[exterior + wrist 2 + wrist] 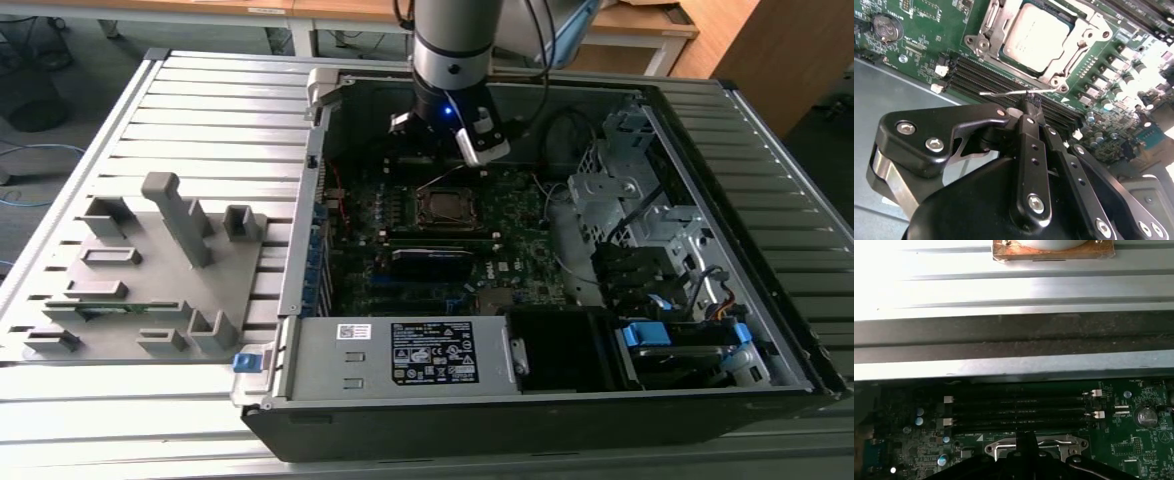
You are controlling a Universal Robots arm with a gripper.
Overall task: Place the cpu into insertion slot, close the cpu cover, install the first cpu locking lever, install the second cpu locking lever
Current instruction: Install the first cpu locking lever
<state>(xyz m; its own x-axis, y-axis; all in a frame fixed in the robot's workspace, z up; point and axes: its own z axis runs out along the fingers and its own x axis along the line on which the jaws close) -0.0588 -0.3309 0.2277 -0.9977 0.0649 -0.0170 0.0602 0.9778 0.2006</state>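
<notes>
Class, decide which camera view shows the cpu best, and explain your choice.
The second wrist view: the cpu lies close and plain, grey top framed by the cpu cover. The exterior view gives a small distant square. The first wrist view catches the socket's metal edge.

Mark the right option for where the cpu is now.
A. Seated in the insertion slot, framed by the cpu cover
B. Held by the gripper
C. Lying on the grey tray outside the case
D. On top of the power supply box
A: in the second wrist view the grey metal top of the cpu shows through the window of the cpu cover, down on the green board, apart from the gripper.
</notes>
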